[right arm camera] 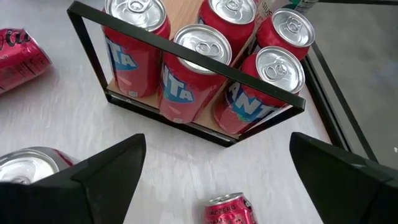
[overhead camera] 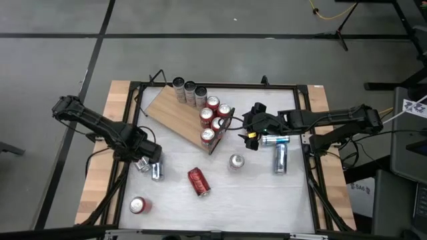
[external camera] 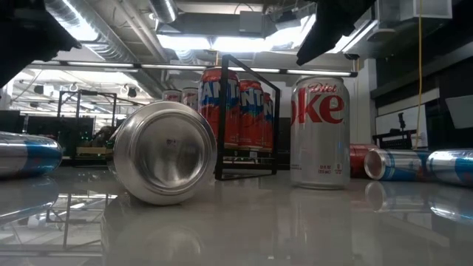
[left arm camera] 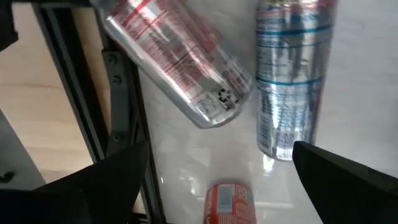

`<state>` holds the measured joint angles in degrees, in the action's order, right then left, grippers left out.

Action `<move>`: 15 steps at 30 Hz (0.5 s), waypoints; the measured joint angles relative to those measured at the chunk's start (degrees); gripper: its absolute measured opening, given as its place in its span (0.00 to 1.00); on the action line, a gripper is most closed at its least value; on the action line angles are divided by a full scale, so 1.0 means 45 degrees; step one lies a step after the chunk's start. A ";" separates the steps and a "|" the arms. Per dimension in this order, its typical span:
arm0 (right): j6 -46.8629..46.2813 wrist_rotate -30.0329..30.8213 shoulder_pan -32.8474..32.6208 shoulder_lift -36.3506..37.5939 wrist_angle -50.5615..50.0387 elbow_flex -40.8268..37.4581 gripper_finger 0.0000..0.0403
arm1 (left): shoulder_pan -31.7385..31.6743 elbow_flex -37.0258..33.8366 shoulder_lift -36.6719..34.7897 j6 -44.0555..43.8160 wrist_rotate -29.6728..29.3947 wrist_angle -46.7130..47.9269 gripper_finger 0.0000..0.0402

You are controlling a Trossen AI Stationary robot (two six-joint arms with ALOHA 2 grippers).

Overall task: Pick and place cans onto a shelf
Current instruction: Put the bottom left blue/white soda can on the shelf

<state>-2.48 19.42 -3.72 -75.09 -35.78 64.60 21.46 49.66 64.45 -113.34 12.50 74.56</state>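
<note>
The shelf [overhead camera: 179,115] lies flat on the table [overhead camera: 267,200], toward 12 o'clock from the table's centre, with its black frame [overhead camera: 223,137] at the end that faces the centre. Five red cans [right arm camera: 199,68] stand upright behind this frame, probably so that it stops them from sliding off. Three silver cans [overhead camera: 189,92] stand at the far end of the board.

The right gripper [overhead camera: 252,137] hovers at 3 o'clock of the frame, its fingers spread wide and holding nothing. I think it waits here because the loose cans are close: a slim blue-and-silver can [overhead camera: 274,140] lies just beside it, and another [overhead camera: 280,159] lies at 5 o'clock of it.

The left gripper [overhead camera: 148,160] hangs at 8 o'clock of the table, also spread and empty, above two lying silver cans [left arm camera: 180,59], probably to choose one of them. A red can [overhead camera: 199,181] lies at 6 o'clock, not yet collected.
</note>
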 joint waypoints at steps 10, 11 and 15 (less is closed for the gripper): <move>0.1006 -0.0359 0.0002 0.0000 0.0416 0.0000 0.97 | 0.0435 -0.0464 0.0000 -0.1124 -0.1769 -0.0457 0.98; 0.1022 -0.0403 -0.0001 0.0000 0.0421 0.0000 0.97 | 0.0435 -0.0464 0.0000 -0.1122 -0.2094 -0.0724 0.98; 0.1256 -0.0545 0.0000 0.0000 0.0426 0.0000 0.97 | 0.0435 -0.0464 0.0007 -0.0957 -0.3400 -0.1456 0.98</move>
<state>3.17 16.97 -3.72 -75.09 -33.87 64.60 23.42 47.57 64.48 -117.64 -2.80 68.01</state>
